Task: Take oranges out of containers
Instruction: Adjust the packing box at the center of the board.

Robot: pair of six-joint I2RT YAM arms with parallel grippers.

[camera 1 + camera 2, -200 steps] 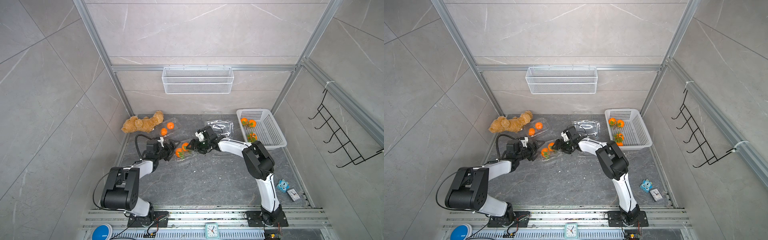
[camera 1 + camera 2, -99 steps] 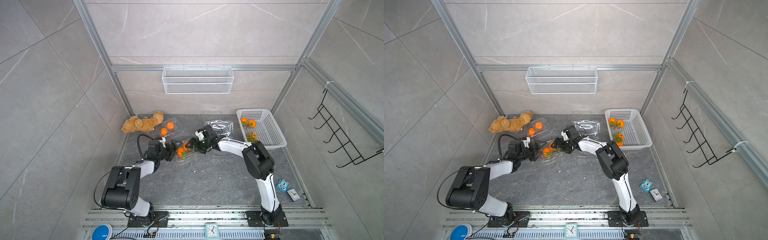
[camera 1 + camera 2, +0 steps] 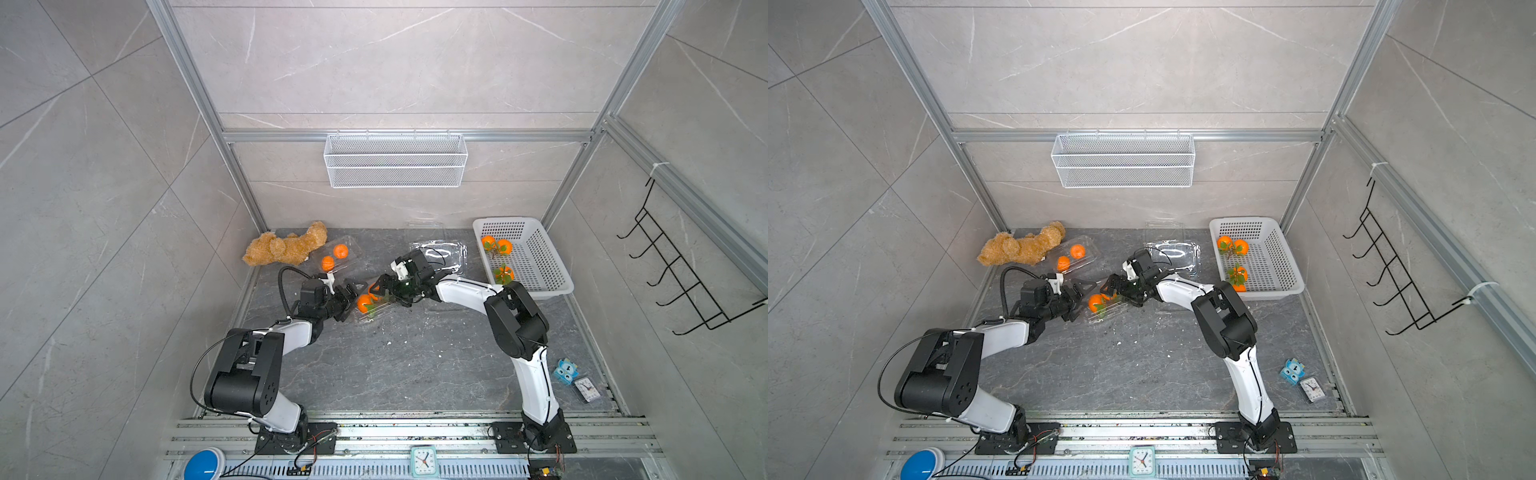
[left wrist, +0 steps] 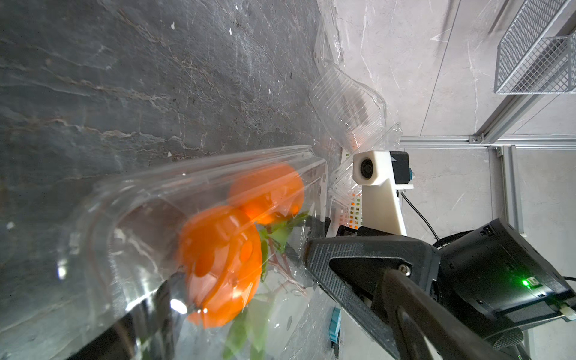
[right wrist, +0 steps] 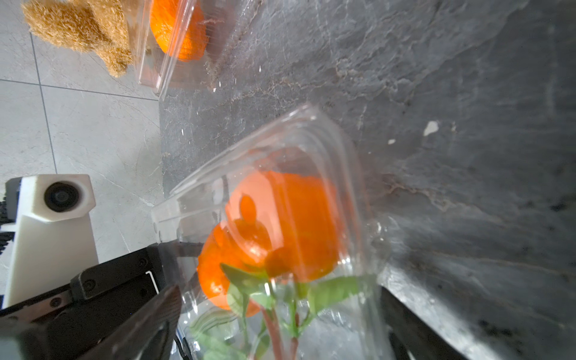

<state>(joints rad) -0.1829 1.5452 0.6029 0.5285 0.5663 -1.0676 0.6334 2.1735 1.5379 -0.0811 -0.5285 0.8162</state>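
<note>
— The left tool (image 3: 351, 302) and the right tool (image 3: 382, 292): state?
— Both gape wide. Left sits at the container's (image 3: 368, 318) nine o'clock, right at two o'clock. Two oranges (image 3: 364, 303) lie inside, on the counter (image 3: 415, 365).

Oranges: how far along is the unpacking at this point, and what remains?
Done: four oranges sit in the white basket, empty containers beside it. In hand: left gripper and right gripper, jaws spread, flank the middle container, two oranges inside. Remaining: that pair, plus another pair in the closed container by the teddy bear.
</note>
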